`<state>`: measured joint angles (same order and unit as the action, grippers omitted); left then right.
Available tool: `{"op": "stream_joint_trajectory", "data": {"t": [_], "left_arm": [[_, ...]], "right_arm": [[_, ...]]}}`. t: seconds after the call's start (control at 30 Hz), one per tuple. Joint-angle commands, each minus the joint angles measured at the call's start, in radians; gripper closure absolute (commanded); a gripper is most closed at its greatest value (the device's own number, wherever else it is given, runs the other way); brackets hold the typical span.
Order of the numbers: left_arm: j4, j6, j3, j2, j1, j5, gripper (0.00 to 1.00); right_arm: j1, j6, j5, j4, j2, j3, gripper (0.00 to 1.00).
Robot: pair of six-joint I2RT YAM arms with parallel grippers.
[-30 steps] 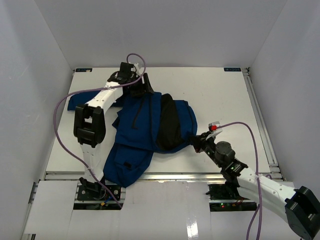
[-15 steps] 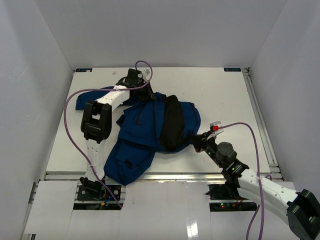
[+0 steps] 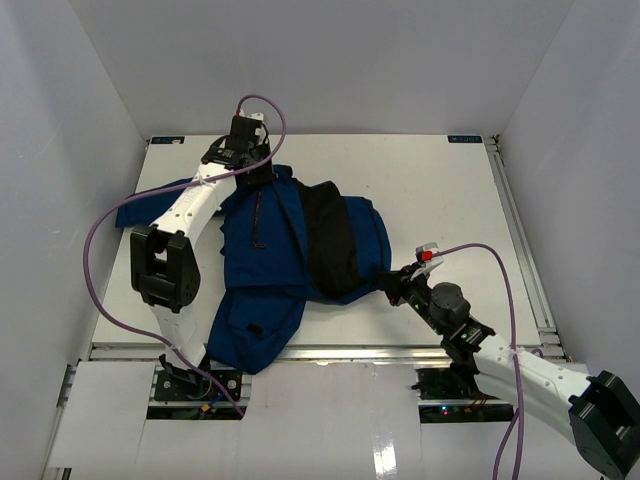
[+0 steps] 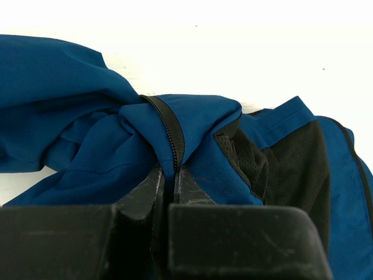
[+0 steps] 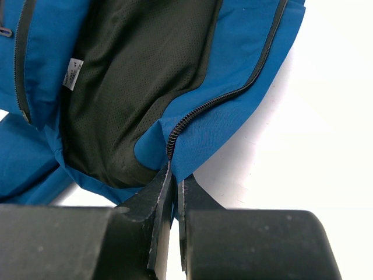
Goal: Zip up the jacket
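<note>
Royal-blue soft fabric jacket (image 3: 262, 250) held at two spots, centre-left of the top view.
The left gripper (image 4: 173, 172) and right gripper (image 5: 173, 175) are clamped on its zipper tape (image 5: 233, 94); tension should be applied evenly, without twisting.

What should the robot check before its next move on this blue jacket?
1. Left jaws shut on the jacket at its zipper teeth: ok.
2. Right jaws shut at the end of a zipper edge: ok.
3. Zipper edges brought together: not ok, black lining shows between them.
4. Jacket lying flat: not ok, bunched.
5. Zipper slider found: cannot tell.
</note>
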<state>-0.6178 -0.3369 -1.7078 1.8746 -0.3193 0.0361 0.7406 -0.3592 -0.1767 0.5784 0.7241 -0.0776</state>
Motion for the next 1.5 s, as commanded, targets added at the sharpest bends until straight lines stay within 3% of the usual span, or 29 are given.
{"op": "stream_joint_trajectory", "data": {"t": [0.0,0.13,0.3,0.6,0.93,1.17,1.3,1.47], "left_arm": [[0.015,0.044,0.035,-0.082,0.000,-0.009,0.82],[0.018,0.050,0.029,-0.082,0.000,-0.067,0.42],[-0.004,0.030,-0.059,-0.018,0.019,-0.080,0.32],[-0.046,-0.085,-0.225,0.174,0.049,-0.275,0.31],[-0.027,-0.139,-0.259,0.311,0.049,-0.329,0.33],[0.230,-0.191,-0.110,0.252,0.046,-0.523,0.35],[0.271,-0.211,-0.099,0.248,0.042,-0.617,0.35],[0.278,-0.202,-0.086,0.237,0.029,-0.632,0.35]], "right_arm": [[-0.003,0.005,0.005,0.053,-0.020,-0.011,0.92],[-0.003,0.008,0.010,0.048,-0.035,-0.011,0.92],[-0.003,0.001,0.029,0.049,-0.042,-0.013,0.92],[-0.003,0.000,0.029,0.040,-0.059,-0.011,0.92],[-0.002,0.006,0.015,0.032,-0.063,-0.010,0.92],[-0.003,0.009,0.017,0.031,-0.044,-0.014,0.92],[-0.001,0.009,0.025,0.038,-0.026,-0.017,0.92],[-0.001,0.011,0.025,0.038,-0.017,-0.017,0.92]]}}
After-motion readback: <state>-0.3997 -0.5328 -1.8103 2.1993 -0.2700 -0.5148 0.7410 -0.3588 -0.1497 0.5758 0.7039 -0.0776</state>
